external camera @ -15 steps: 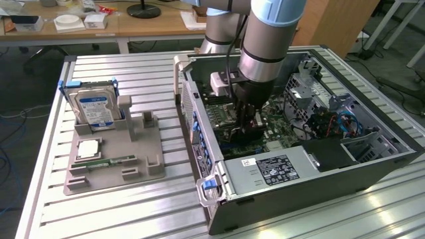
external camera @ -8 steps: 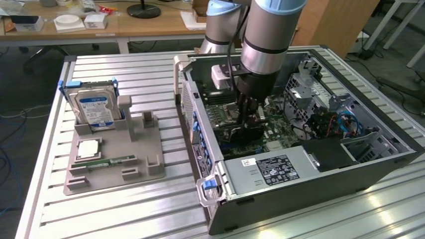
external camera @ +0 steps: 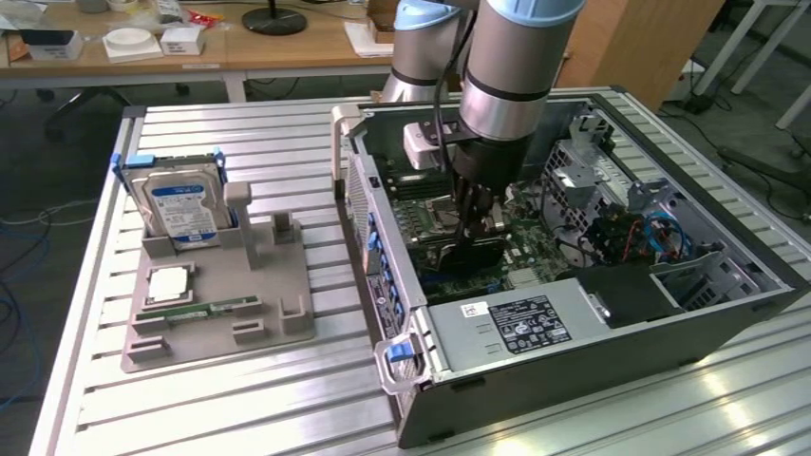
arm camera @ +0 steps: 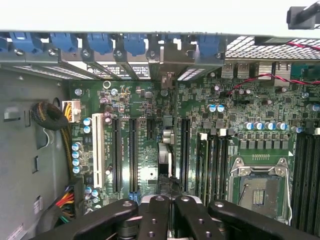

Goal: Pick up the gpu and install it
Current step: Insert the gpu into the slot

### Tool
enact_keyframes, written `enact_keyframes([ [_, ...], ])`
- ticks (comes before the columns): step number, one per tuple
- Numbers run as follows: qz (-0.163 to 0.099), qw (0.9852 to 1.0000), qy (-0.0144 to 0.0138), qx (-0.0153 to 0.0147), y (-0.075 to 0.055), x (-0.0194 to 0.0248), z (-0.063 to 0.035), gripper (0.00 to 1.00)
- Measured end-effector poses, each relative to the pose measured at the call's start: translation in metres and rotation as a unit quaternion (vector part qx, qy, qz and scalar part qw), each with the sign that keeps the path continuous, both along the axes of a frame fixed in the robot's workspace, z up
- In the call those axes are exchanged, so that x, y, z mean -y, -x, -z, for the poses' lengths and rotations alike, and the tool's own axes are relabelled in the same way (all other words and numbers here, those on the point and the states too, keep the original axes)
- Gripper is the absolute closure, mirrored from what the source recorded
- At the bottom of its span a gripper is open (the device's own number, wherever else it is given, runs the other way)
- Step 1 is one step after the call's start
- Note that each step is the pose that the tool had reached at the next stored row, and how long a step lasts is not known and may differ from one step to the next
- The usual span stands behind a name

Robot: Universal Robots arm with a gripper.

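We reach our arm (external camera: 507, 66) straight down into the open computer case (external camera: 709, 313), pincer (arm camera: 170, 202) clenched on the upright gpu (external camera: 478, 256) above the motherboard slots (arm camera: 133, 155); its walls stand close around.

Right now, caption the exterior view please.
The gripper holds the gpu over the motherboard inside the open computer case.

Nothing legible anywhere. Blue-white label (external camera: 179, 206) on the hard drive (external camera: 140, 185), black label (external camera: 522, 323) and white sticker (external camera: 473, 309) on the grey box (external camera: 476, 334), white print on the motherboard (arm camera: 150, 150): all too small to read.
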State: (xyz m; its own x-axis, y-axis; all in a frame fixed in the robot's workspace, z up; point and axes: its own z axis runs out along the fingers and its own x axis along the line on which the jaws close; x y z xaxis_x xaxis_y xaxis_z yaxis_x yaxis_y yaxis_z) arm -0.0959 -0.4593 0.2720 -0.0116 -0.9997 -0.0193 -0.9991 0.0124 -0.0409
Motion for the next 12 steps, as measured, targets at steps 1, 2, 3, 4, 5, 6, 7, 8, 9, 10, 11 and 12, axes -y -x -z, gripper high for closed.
enact_keyframes([
  [1,0.0,1.0,0.0,0.0,0.0,0.0,0.0,0.9],
  [2,0.0,1.0,0.0,0.0,0.0,0.0,0.0,0.9],
  [3,0.0,1.0,0.0,0.0,0.0,0.0,0.0,0.9],
  [4,0.0,1.0,0.0,0.0,0.0,0.0,0.0,0.9],
  [5,0.0,1.0,0.0,0.0,0.0,0.0,0.0,0.9],
  [6,0.0,1.0,0.0,0.0,0.0,0.0,0.0,0.9],
  [7,0.0,1.0,0.0,0.0,0.0,0.0,0.0,0.9],
  [8,0.0,1.0,0.0,0.0,0.0,0.0,0.0,0.9],
  [9,0.0,1.0,0.0,0.0,0.0,0.0,0.0,0.9],
  [10,0.0,1.0,0.0,0.0,0.0,0.0,0.0,0.9],
  [11,0.0,1.0,-0.0001,0.0,0.0,0.0,0.0,0.9],
  [12,0.0,1.0,0.0,0.0,0.0,0.0,0.0,0.9],
])
